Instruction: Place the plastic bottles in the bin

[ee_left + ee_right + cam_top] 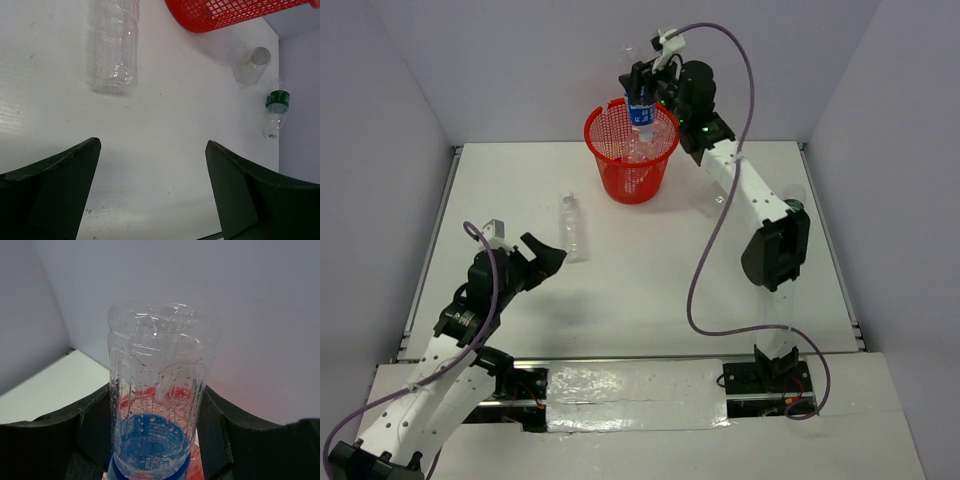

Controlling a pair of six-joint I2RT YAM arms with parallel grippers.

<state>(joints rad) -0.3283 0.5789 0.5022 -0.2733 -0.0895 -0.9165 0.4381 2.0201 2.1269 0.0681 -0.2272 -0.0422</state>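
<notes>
The jaws of the right gripper (pixel 643 88) were closed on a blue-labelled bottle (pixel 642 112), one black finger pressed to each side of its clear, wet body. In the right wrist view, the bottle (pixel 159 390) stood between those fingers with its crumpled end toward the camera, and the blue label sat further down. Red showed through the plastic above it. From above, the bottle hung over the mouth of the bin (pixel 607 165), its lower end within the circle of the rim. I could not tell whether that end had passed below the rim.

The bin stood at the far middle of the table (pixel 650 300), close to the back wall. An unlabelled bottle (pixel 570 226) lay on its side on the table, left of the bin and apart from it.

The jaws of the left gripper (pixel 546 256) were spread wide and held nothing. The gripper hung above the table, just short of that bottle's near end. Its wrist view showed the same bottle (pixel 114 50) ahead of the fingers (pixel 60 175). To the right, beyond the bin (pixel 225 12), an end-on bottle (pixel 251 66) lay near a green-labelled bottle (pixel 276 107) by the side wall.
</notes>
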